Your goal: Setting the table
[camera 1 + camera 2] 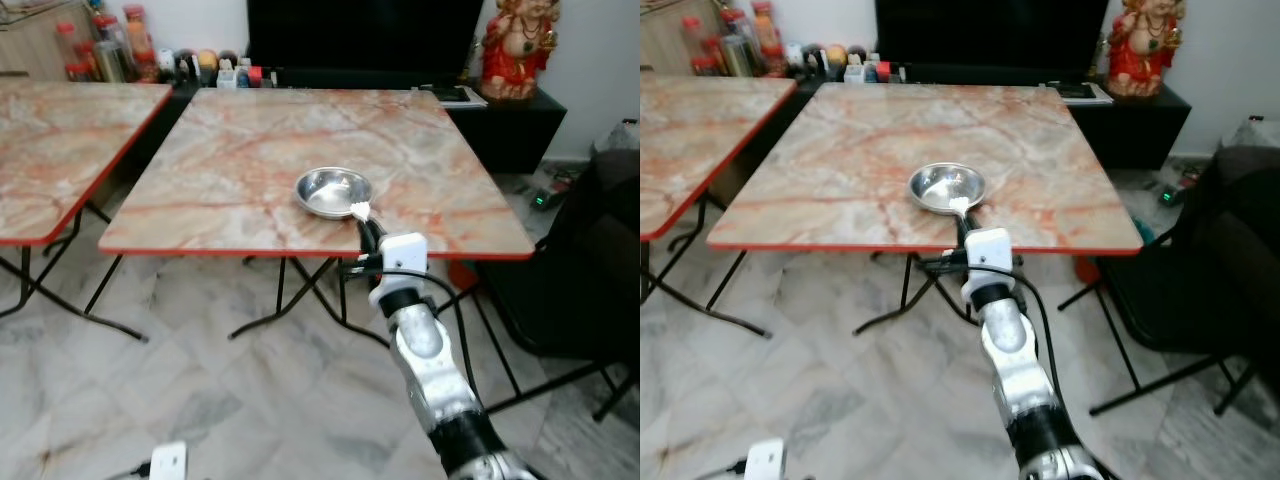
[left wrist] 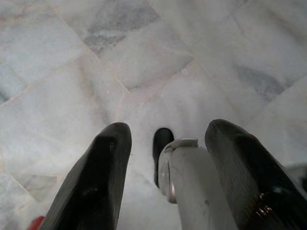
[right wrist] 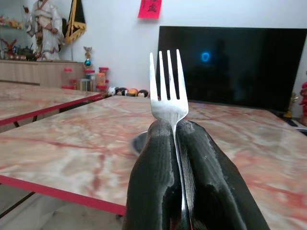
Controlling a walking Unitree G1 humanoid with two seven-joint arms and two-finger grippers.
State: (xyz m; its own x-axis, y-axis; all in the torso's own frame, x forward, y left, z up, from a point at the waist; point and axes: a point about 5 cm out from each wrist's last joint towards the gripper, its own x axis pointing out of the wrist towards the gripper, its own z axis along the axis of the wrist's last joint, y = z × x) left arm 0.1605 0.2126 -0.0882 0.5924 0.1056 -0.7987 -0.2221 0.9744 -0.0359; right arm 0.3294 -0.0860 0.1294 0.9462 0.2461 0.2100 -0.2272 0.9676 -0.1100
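Right arm: silver, reaching forward from my body toward the near edge of the marble-patterned table (image 1: 250, 150); it is ending in my right gripper (image 3: 177, 158)
Right gripper state: two black fingers (image 3: 153, 172) are pressing together around the handle of a metal fork (image 3: 167, 91); the tines are pointing away from me and only slightly up
Fork position: it is hovering at the table's near, red-trimmed edge, just beside the bowl; from the head views its pale tip (image 1: 361, 210) is sitting right at the bowl's near rim, though I cannot tell whether the two are touching
Bowl: a shallow steel bowl (image 1: 333, 190) is resting on the tabletop, near the front edge and a little right of centre
Left gripper: my left gripper (image 2: 165, 158) is hanging low over the pale marble floor (image 2: 96, 72); its fingers are standing apart with nothing between them
Surroundings: a second matching table (image 1: 60, 150) is standing to my left; a dark screen (image 1: 365, 35) and a red statue (image 1: 515, 45) are lining the far wall
Step in hand: I judge I am bringing the fork in to place it beside the bowl
Next move: this is calling for lowering the fork flat onto bare tabletop next to the bowl, clear of its rim, and only then releasing my grip
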